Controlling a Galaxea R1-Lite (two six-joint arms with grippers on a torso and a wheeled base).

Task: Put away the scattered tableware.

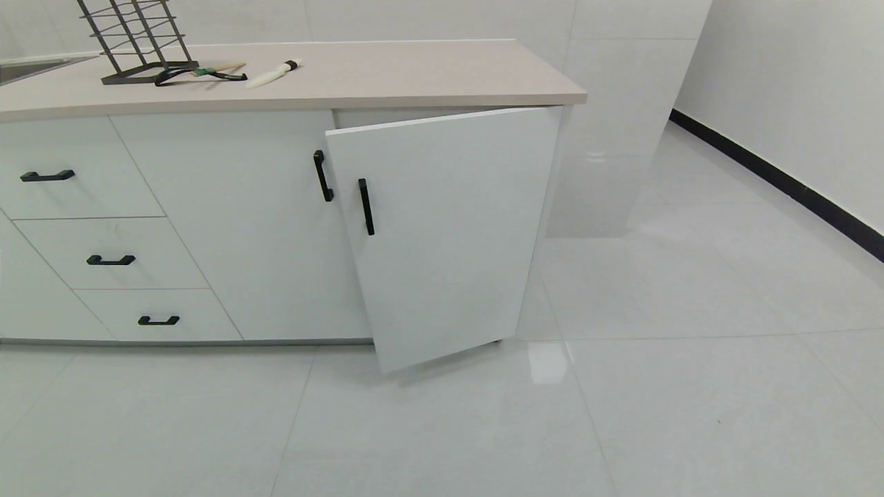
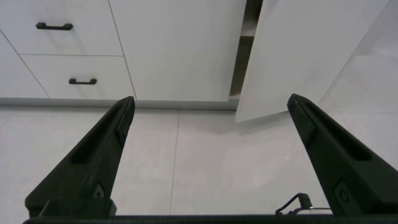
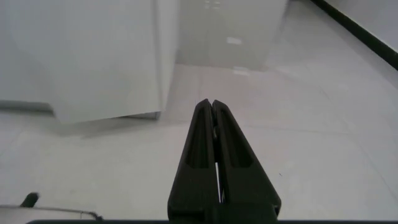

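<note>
On counter (image 1: 414, 69), just beside rack (image 1: 138, 41): dark tool (image 1: 207, 72) and pale utensil (image 1: 275, 72), both well apart from either set of jaws. Left gripper (image 2: 211, 99) spread wide, low over floor, facing ajar door (image 1: 449, 228). Right gripper (image 3: 212, 109) pressed together, empty, also over floor.

Head camera high, looking down at counter (image 1: 414, 76) and door (image 1: 449, 228), wrist cameras low over floor (image 1: 621, 414), behind left pincer (image 2: 211, 106) and right pincer (image 3: 212, 106), facing that door
</note>
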